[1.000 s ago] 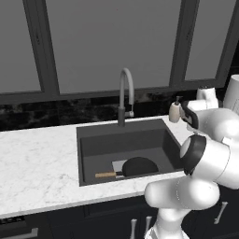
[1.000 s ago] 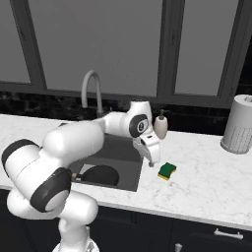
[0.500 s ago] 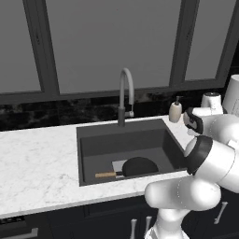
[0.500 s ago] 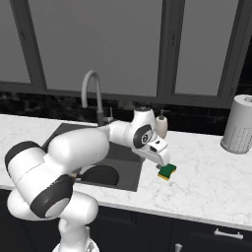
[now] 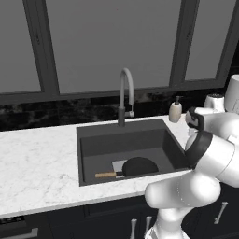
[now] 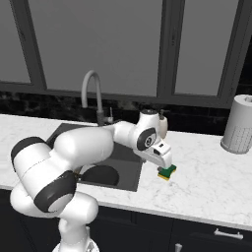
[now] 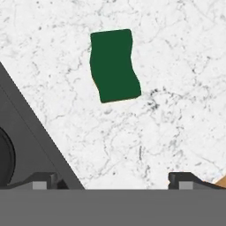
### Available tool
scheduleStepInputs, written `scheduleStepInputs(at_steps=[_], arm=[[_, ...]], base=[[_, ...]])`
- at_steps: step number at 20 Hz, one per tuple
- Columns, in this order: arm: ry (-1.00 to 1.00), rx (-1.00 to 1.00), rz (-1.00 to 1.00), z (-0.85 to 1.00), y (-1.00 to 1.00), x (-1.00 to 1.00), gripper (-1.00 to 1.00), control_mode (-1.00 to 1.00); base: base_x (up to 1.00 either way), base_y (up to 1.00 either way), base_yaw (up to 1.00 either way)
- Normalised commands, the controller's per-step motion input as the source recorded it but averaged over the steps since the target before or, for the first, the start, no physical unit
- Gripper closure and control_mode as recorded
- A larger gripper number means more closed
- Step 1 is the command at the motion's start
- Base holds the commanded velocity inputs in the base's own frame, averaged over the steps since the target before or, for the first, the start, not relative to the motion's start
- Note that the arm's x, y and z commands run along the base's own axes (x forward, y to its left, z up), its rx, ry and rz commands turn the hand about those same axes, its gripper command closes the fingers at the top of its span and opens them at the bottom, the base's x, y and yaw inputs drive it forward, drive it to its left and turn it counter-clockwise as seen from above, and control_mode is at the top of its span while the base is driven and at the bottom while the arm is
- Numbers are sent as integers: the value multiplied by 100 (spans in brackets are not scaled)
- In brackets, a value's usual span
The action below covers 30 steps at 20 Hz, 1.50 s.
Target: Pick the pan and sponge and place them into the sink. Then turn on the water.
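The black pan (image 5: pixel 139 165) lies in the dark-grey sink (image 5: pixel 121 140), its wooden handle (image 5: pixel 106 175) pointing left; it also shows as the pan (image 6: pixel 101 174) under my arm. On the marble counter right of the sink (image 6: pixel 129 172) rests the green-topped sponge (image 6: pixel 167 173). My gripper (image 6: pixel 164 166) hangs just above it, over its sink-side end. In the hand view the sponge (image 7: pixel 114 65) lies ahead of the open gripper (image 7: pixel 112 178), with nothing between the fingertips (image 7: pixel 44 178). No water runs from the grey faucet (image 5: pixel 126 93).
A beige soap dispenser (image 5: pixel 175 110) stands at the back of the counter, right of the sink. A paper towel roll (image 6: pixel 238 124) stands farther right. The sink's edge (image 7: pixel 31 132) crosses the hand view's lower left. Dark windows rise behind the counter.
My arm has swung right and lowered from over the sink's right side toward the sponge. The sponge and the pan have not moved.
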Motion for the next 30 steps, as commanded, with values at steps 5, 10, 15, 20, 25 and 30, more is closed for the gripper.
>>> scheduleStepInputs(at_steps=[5, 10, 15, 20, 25, 30], arm=[[0, 19, 0, -9, -21, 35, -100, -100], [0, 14, 1, -17, -32, 13, -100, -100], [0, 4, 0, -19, -20, 10, -100, -100], [0, 0, 0, -27, -4, 18, -100, -100], [0, 0, 0, -25, -12, 16, -100, -100], [0, 0, 0, -29, -10, 15, -100, -100]], base=[[0, 0, 0], [0, 0, 0], [0, 0, 0], [0, 0, 0], [0, 0, 0], [0, 0, 0]])
